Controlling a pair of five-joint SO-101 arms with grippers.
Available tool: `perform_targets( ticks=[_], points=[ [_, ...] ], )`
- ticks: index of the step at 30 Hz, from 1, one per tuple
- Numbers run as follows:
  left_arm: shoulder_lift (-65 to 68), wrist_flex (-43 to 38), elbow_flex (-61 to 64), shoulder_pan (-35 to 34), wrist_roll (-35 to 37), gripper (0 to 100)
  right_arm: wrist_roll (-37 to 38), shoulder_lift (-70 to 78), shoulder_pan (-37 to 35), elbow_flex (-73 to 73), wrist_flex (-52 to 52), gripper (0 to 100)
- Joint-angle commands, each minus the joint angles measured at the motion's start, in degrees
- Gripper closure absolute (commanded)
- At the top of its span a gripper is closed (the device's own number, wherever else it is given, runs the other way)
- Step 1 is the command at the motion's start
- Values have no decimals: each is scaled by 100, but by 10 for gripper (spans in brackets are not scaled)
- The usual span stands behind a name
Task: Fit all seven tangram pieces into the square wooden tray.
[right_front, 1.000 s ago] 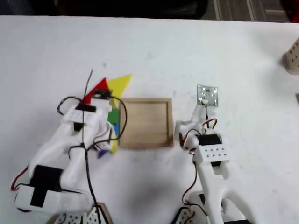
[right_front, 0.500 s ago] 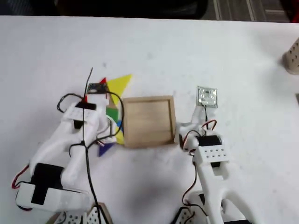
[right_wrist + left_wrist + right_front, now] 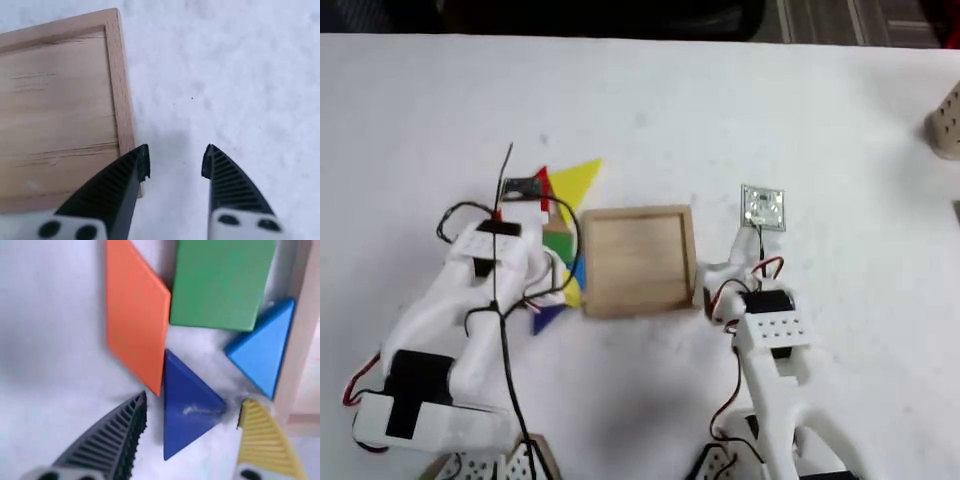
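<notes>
Jaws spread on your left gripper (image 3: 192, 402), astride dark blue triangle (image 3: 184, 390); right gripper (image 3: 175, 155) spread beside tray (image 3: 638, 214); tray bare, nothing fitted yet.

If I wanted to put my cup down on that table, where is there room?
The stretch of table beyond the wooden tray is bare, as is the strip right of the right arm. The tray's floor is bare too. Crowded: the tray's left side, where coloured pieces lie under the left hand.
</notes>
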Motion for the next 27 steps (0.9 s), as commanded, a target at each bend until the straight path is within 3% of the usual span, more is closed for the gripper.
perform_targets(
  ticks=[1,9,27],
  points=[
    [-4,114,0,-31,-114,688,-18,-189,57,-44,-92,822],
    [-13,-44,-88,-31,-651,832,-18,-189,57,-44,-92,822],
    [-57,149,-273,-40,-765,831,-9,-189,57,-44,-92,822]
  ],
)
